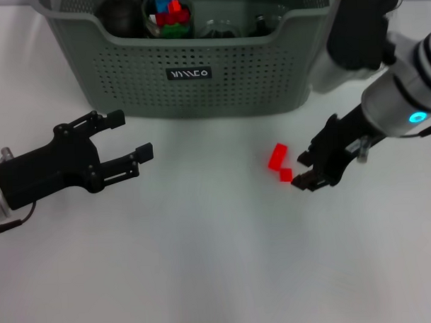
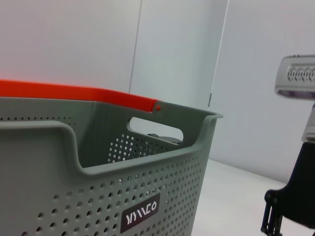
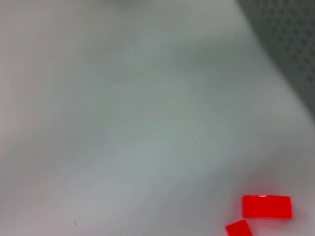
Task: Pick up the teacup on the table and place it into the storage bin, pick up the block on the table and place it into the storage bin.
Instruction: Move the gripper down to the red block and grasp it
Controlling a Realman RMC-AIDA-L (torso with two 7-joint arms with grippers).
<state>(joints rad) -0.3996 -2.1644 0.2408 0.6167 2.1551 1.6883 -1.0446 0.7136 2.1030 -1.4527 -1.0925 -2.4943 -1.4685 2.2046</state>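
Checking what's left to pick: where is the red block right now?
In the head view the red block lies on the white table, right of centre, before the storage bin, beside the right end effector.

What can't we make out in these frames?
- Teacup: not identifiable; bin contents cut off by the head view's top edge.
- Right gripper: open or shut, fingers foreshortened in head view.
- Left gripper: absent from its wrist view.

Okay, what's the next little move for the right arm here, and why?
Probably ease the right gripper a touch toward the red block so its jaws straddle it. The block lies on the table just beside the gripper, outside the storage bin. The left gripper hangs open, away from it.
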